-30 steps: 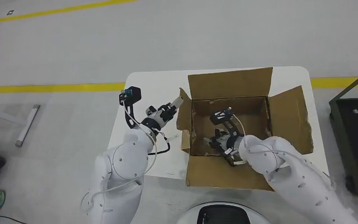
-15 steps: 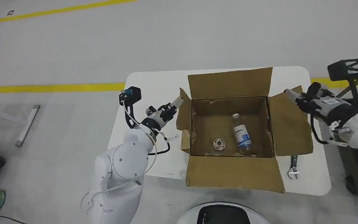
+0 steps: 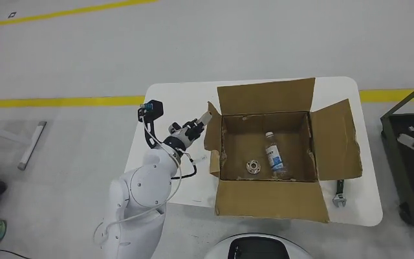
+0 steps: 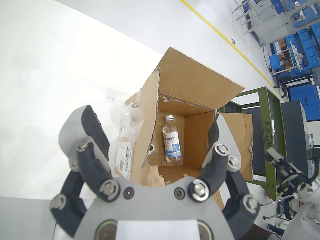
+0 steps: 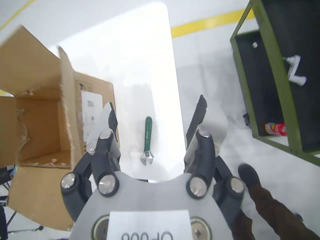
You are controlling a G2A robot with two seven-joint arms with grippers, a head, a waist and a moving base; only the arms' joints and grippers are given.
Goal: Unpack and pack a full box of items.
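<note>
— Two items in brown cardboard box (image 3: 268,202): clear plastic bottle (image 3: 274,154) shifted slightly, round metal part (image 3: 251,168) nearby. Arms?
— Right gripper (image 5: 156,104) left box, jaws apart; green-handled wrench (image 3: 339,193) at right edge of white table (image 3: 174,103). Left gripper (image 4: 155,121) open beside box.

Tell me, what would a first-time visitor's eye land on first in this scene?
A big open cardboard box sits on the white table with its flaps spread wide. Inside it a clear bottle lies on its side, with a small round metal part next to it but not touching. A green-handled adjustable wrench lies on the table to the box's right.
</note>
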